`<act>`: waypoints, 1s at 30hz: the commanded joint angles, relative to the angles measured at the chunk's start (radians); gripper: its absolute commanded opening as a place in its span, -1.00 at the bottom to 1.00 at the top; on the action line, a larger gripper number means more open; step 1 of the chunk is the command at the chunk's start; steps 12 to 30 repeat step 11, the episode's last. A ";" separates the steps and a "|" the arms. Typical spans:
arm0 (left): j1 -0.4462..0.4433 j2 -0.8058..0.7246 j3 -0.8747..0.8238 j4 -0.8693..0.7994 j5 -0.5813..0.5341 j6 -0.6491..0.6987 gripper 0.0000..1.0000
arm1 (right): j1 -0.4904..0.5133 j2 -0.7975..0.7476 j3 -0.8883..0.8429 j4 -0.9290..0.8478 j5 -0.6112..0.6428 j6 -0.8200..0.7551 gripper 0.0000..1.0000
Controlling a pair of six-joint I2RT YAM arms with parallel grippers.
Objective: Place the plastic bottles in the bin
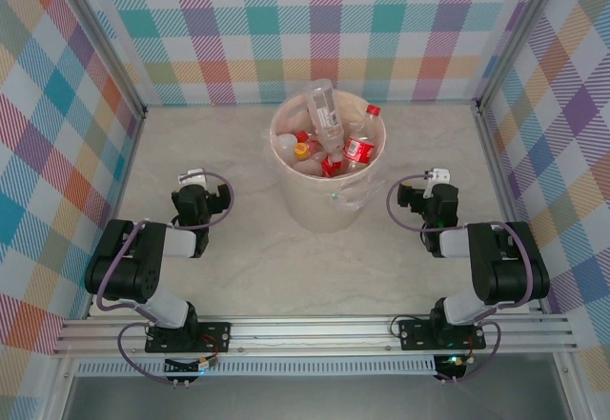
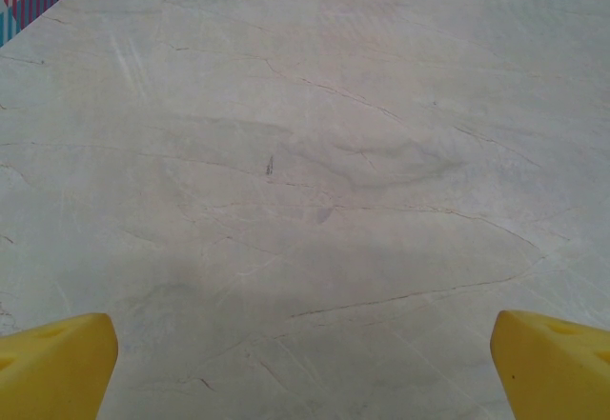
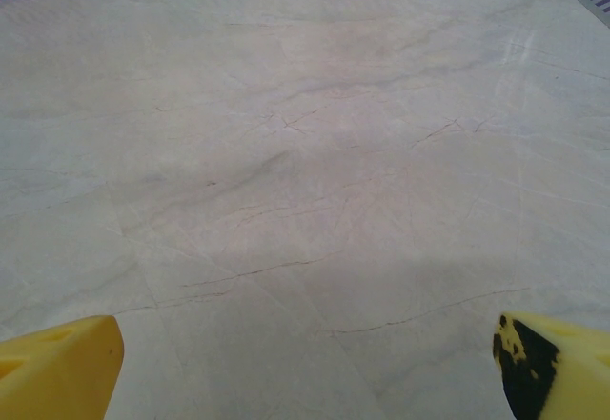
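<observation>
The plastic bottles (image 1: 329, 139) lie heaped inside the bin (image 1: 322, 209), which stands on the tabletop (image 1: 276, 268) at mid-width, toward the far wall and between the two arms. The heap reaches the rim; one clear bottle with a white label (image 1: 326, 110) sticks up tilted above it, and a red-labelled bottle (image 1: 361, 142) with a red cap leans at the right side. The left tool (image 1: 202, 193) sits left of the bin, well apart from it, jaws spread wide and holding nothing; its yellow fingers (image 2: 52, 368) frame marbled tabletop. The right tool (image 1: 426, 199) sits right of the bin, likewise gaping and empty, one of its yellow fingertips (image 3: 558, 368) smeared with black
</observation>
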 commanded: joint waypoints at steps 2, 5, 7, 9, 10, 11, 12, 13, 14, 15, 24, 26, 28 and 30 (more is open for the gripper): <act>-0.005 0.007 -0.006 0.056 -0.004 0.014 0.99 | -0.002 0.000 0.027 0.029 0.005 -0.001 0.98; -0.004 0.007 -0.007 0.056 -0.004 0.014 0.99 | -0.001 0.001 0.029 0.029 0.007 -0.001 0.98; -0.005 0.006 -0.007 0.056 -0.003 0.014 0.99 | -0.002 0.002 0.029 0.028 0.005 -0.001 0.98; -0.004 0.007 -0.007 0.056 -0.003 0.015 0.99 | -0.001 0.001 0.029 0.029 0.006 -0.001 0.98; -0.005 0.007 -0.008 0.057 -0.003 0.013 0.99 | -0.001 0.001 0.024 0.037 0.005 -0.004 0.98; -0.005 0.006 -0.008 0.056 -0.003 0.014 0.99 | -0.002 -0.002 0.024 0.036 0.004 -0.002 0.98; -0.005 0.006 -0.008 0.056 -0.003 0.014 0.99 | -0.002 -0.002 0.024 0.036 0.004 -0.002 0.98; -0.005 0.006 -0.008 0.056 -0.003 0.014 0.99 | -0.002 -0.002 0.024 0.036 0.004 -0.002 0.98; -0.005 0.006 -0.008 0.056 -0.003 0.014 0.99 | -0.002 -0.002 0.024 0.036 0.004 -0.002 0.98; -0.005 0.006 -0.008 0.056 -0.003 0.014 0.99 | -0.002 -0.002 0.024 0.036 0.004 -0.002 0.98; -0.005 0.006 -0.008 0.056 -0.003 0.014 0.99 | -0.002 -0.002 0.024 0.036 0.004 -0.002 0.98; -0.005 0.006 -0.008 0.056 -0.003 0.014 0.99 | -0.002 -0.002 0.024 0.036 0.004 -0.002 0.98; -0.005 0.006 -0.008 0.056 -0.003 0.014 0.99 | -0.002 -0.002 0.024 0.036 0.004 -0.002 0.98; -0.005 0.006 -0.008 0.056 -0.003 0.014 0.99 | -0.002 -0.002 0.024 0.036 0.004 -0.002 0.98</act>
